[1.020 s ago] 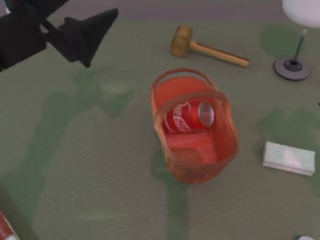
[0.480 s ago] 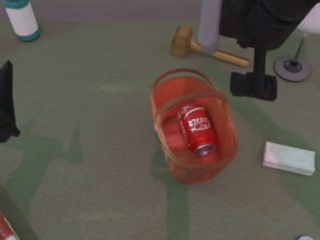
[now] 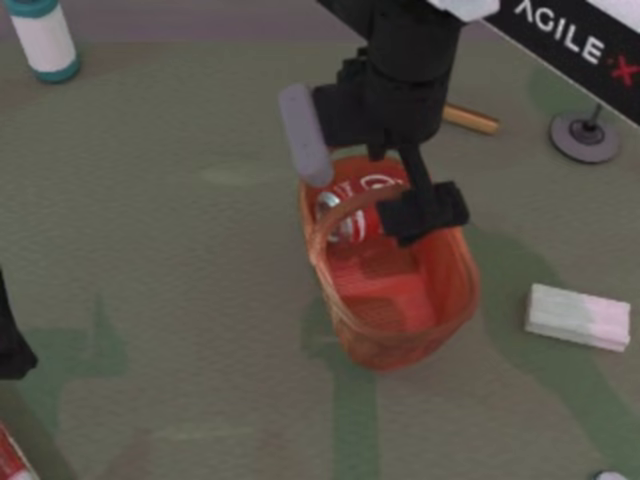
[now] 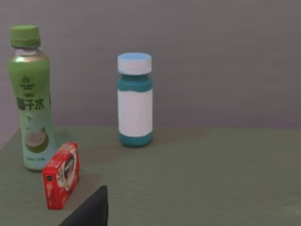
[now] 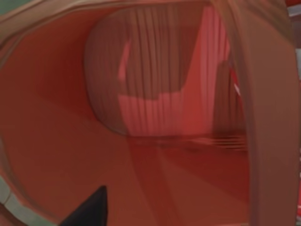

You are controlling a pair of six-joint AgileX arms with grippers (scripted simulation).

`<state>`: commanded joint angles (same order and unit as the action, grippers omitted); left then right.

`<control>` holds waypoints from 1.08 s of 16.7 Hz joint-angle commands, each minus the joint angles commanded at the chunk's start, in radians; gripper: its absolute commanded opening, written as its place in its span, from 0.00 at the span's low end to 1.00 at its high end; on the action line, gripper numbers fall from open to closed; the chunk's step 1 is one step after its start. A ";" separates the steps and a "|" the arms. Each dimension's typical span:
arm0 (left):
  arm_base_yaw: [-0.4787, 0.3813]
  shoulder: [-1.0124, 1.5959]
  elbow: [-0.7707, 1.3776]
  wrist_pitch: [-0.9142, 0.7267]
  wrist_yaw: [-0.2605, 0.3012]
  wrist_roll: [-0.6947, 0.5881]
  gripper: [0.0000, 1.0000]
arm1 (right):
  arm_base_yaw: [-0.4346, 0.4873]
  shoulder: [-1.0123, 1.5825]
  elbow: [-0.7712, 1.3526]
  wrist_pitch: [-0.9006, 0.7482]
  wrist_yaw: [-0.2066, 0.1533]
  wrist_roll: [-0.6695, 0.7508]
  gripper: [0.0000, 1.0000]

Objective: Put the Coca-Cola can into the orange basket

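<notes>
- My right gripper point(image 3: 420, 212) hangs over the orange basket point(image 3: 440, 320), low at its 12 o'clock end; I cannot tell if it is released or clenched
- The right wrist view is filled by the ribbed inner wall of the orange basket point(image 5: 141, 94) and its handle point(image 5: 263, 117)
- The Coca-Cola can point(image 3: 352, 215) lies on its side inside the basket, in the 11 o'clock part, silver top toward 9 o'clock, just beside the gripper; whether they touch I cannot tell
- The basket stands near the middle of the table point(image 3: 180, 250)
- From the basket, a wooden handle end point(image 3: 470, 118) shows at 1 o'clock, a lamp base point(image 3: 585, 135) at 2 o'clock, a white box point(image 3: 578, 316) at 4 o'clock
- A white bottle with teal ends point(image 3: 42, 38) stands at 10 o'clock, well apart
- My left gripper point(image 3: 10, 335) is parked at the table's 9 o'clock edge; its state I cannot tell
- The left wrist view shows the white bottle point(image 4: 135, 99), a green bottle point(image 4: 28, 99) and a red box point(image 4: 61, 175)
</notes>
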<state>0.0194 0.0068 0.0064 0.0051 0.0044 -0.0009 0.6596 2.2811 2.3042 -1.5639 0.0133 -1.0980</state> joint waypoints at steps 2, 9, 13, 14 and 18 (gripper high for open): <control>0.001 -0.007 -0.006 -0.005 -0.004 0.001 1.00 | 0.002 0.007 0.007 -0.005 0.000 -0.004 1.00; 0.001 -0.007 -0.006 -0.005 -0.004 0.001 1.00 | 0.002 -0.005 -0.053 0.043 0.000 -0.005 1.00; 0.001 -0.007 -0.006 -0.005 -0.004 0.001 1.00 | 0.003 -0.017 -0.114 0.092 0.000 -0.004 1.00; 0.001 -0.007 -0.006 -0.005 -0.004 0.001 1.00 | 0.003 -0.017 -0.114 0.092 0.000 -0.004 1.00; 0.001 -0.007 -0.006 -0.005 -0.004 0.001 1.00 | 0.003 -0.017 -0.114 0.092 0.000 -0.004 0.85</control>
<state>0.0200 0.0000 0.0000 0.0000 0.0000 0.0000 0.6622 2.2641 2.1903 -1.4717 0.0129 -1.1016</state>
